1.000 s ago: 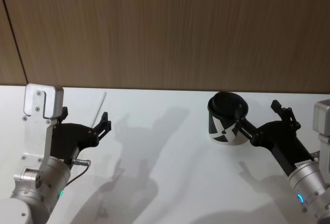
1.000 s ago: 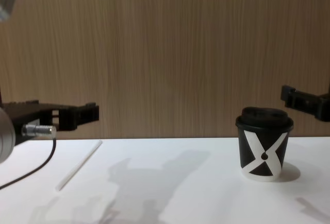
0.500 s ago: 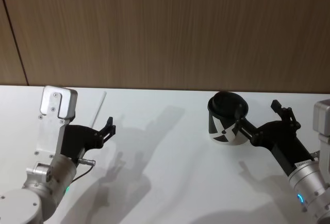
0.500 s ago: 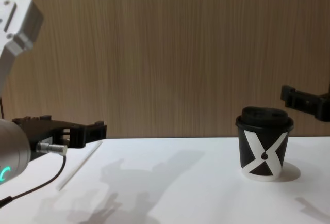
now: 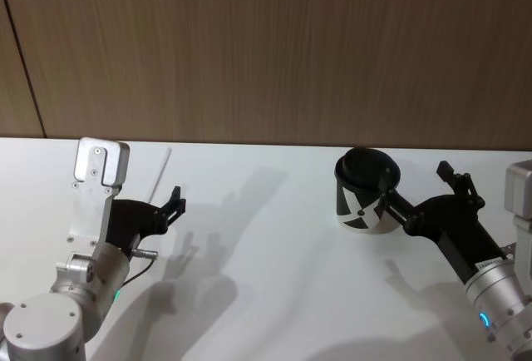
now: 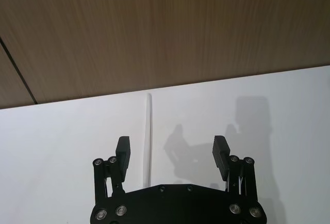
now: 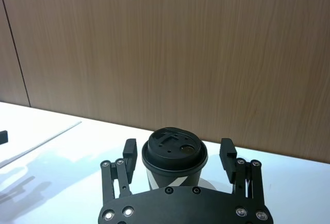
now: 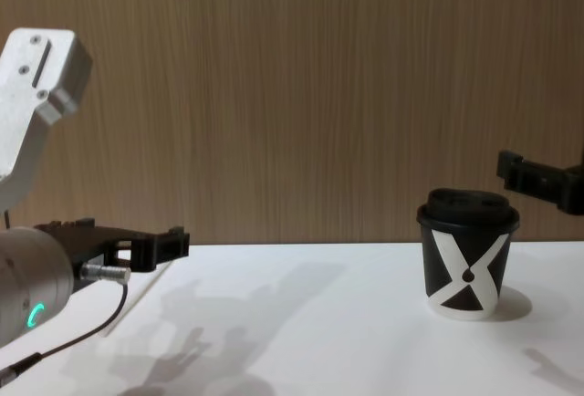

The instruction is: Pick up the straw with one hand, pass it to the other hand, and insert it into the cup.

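Observation:
The white straw (image 5: pixel 161 171) lies flat on the white table at the far left, pointing toward the back wall. My left gripper (image 5: pixel 176 201) hovers just above its near end, open. In the left wrist view the straw (image 6: pixel 148 136) runs between the fingers of the left gripper (image 6: pixel 171 150), nearer one finger, untouched. The black cup (image 5: pixel 364 198) with a white X and a domed lid stands at the right. My right gripper (image 5: pixel 421 183) hangs open beside it, slightly above lid height. The right wrist view shows the cup (image 7: pixel 174 156) just ahead of the spread fingers.
A wood-panelled wall (image 5: pixel 266 45) closes off the table's far edge right behind the straw and cup. A black cable (image 8: pixel 64 346) loops down from my left wrist. The white table (image 5: pixel 266 244) stretches bare between the two arms.
My left arm has swung forward and to the right, bringing its open gripper low over the straw's near end. The right arm, cup and straw have stayed put.

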{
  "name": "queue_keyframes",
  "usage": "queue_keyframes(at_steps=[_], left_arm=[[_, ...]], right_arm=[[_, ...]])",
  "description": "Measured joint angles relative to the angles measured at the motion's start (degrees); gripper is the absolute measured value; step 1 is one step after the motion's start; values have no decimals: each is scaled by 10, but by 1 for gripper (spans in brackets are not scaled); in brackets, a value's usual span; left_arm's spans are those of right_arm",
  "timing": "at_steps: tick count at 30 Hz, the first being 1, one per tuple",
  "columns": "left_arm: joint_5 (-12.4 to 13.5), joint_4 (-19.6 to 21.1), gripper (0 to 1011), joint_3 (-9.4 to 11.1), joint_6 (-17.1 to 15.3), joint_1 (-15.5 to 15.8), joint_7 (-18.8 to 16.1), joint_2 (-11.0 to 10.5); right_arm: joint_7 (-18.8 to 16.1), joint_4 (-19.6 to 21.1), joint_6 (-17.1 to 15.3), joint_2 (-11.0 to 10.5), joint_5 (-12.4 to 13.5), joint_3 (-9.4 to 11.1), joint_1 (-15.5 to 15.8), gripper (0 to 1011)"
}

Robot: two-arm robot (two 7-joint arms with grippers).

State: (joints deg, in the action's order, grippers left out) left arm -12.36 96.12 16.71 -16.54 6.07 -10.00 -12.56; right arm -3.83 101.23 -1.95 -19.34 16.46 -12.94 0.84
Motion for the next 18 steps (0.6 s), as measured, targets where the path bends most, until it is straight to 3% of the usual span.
queue_keyframes(at_steps=[18], left_arm=[[2,-47,1003,-18,10,13,-32,44]], right_arm=[[0,0,0,0,0,0,0,1001]])
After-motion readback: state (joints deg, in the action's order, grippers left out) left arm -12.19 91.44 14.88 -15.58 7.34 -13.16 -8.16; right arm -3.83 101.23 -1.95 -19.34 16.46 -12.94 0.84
